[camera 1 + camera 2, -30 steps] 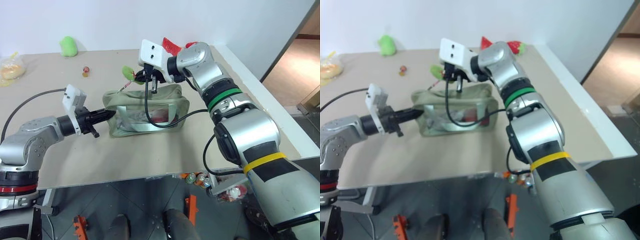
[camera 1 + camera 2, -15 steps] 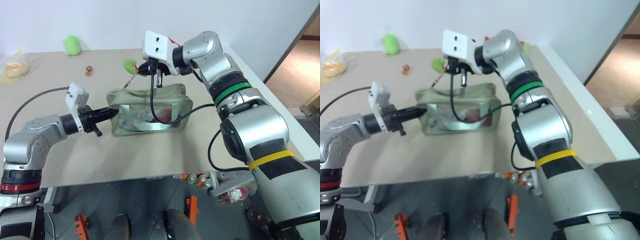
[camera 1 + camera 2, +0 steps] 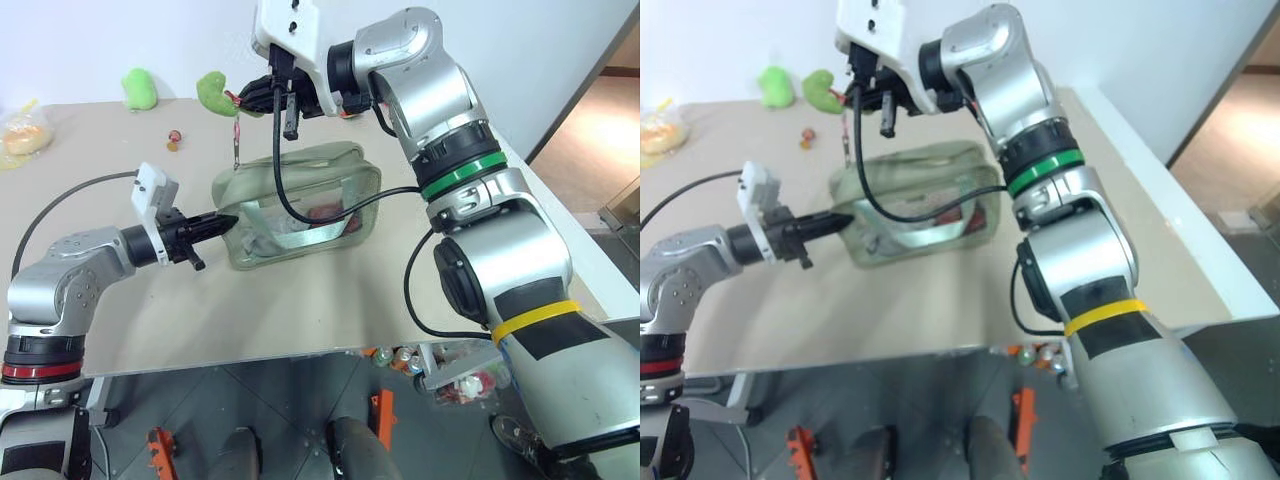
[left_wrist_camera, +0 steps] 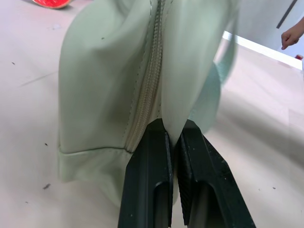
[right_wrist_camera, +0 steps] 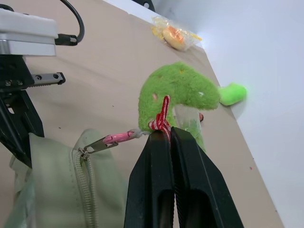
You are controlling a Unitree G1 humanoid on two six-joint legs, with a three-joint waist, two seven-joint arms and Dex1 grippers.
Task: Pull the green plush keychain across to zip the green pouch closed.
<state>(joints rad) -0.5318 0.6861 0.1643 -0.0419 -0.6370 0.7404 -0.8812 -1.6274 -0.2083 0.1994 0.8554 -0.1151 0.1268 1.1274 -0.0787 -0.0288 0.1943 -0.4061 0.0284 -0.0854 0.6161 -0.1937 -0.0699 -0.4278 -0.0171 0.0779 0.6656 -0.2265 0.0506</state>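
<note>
The right gripper (image 5: 167, 137) is clamping the green plush keychain (image 5: 178, 92) just above the green pouch (image 3: 300, 205). The left gripper (image 4: 173, 137) is pinching the pouch's end fabric.

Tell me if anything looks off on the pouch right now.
The green pouch sits tilted, one end pulled up by the keychain cord while the right gripper holds the green plush keychain high; the left gripper pinches that same end.

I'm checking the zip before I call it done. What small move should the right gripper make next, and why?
Probably pull the right gripper across to the right, along the zip: it is shut on the green plush keychain, the cord runs taut to the slider at the end of the green pouch pinched by the left gripper, and the zip is still open, so the slider needs pulling across.
</note>
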